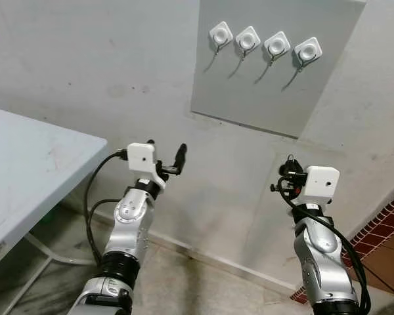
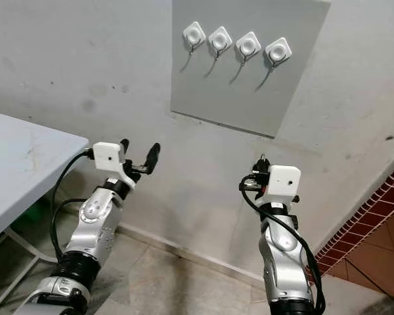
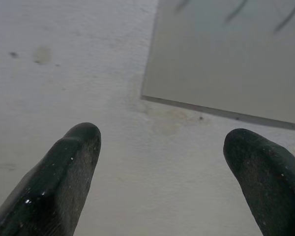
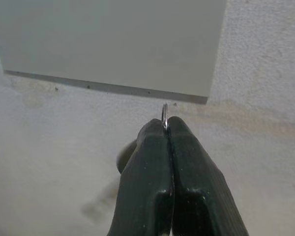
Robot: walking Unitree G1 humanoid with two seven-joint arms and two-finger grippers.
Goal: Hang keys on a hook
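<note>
a thin silver key ring [image 4: 164, 112] is pinched edge-on between the closed fingers of the right gripper [image 1: 287, 172]; four white square wall hooks [image 1: 264, 44] sit well above it. the left gripper [image 1: 165, 157] is held wide open, empty. with so little ring protruding, a hook could be missed or the ring twisted loose.

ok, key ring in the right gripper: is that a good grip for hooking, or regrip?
Judging by the right wrist view, keep it. The right gripper pinches the key ring edge-on at its lower arc, with the top loop standing proud of the fingertips. That free arc is what catches a hook, so approach from below, ring leading.
</note>
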